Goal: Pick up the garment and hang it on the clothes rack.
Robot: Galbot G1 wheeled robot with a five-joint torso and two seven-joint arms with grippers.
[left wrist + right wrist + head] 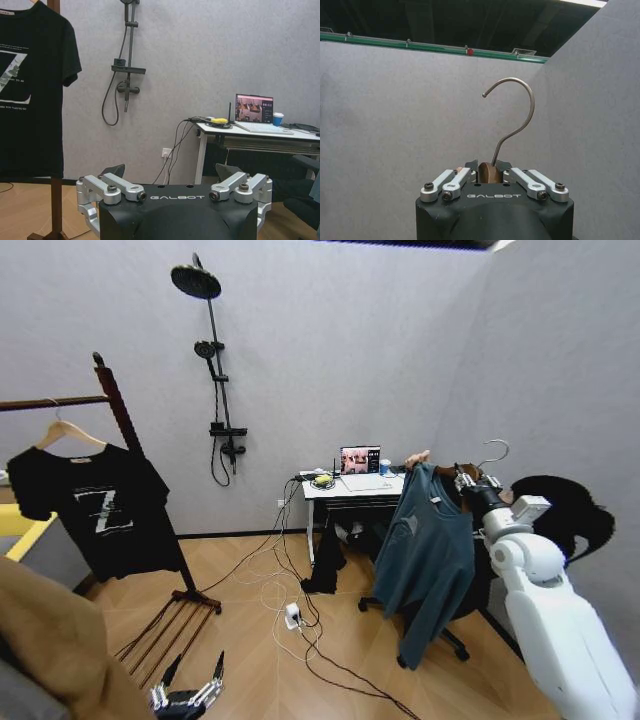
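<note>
Right gripper [488,169]: fingers drawn together and clamped on the wooden hanger [488,173] at the base of its metal hook [516,116], which rises above the fingers and curls over. In the head view this gripper [468,479] is raised at the right of the scene, in front of the desk.

Garment [428,552]: dark teal-blue long-sleeved shirt, draped from the held hanger and hanging free above the wood floor, right of centre, well apart from the rack.

Clothes rack [121,415]: dark reddish-brown wood, at the left. A black T-shirt [100,506] with a "Z" print hangs from its bar on a pale hanger.

Left gripper [173,176]: low and near, at the bottom left by the rack's base shelf; fingers spread wide apart, holding nothing.

Desk [352,488]: white, against the far wall, carrying a laptop [361,462].
</note>
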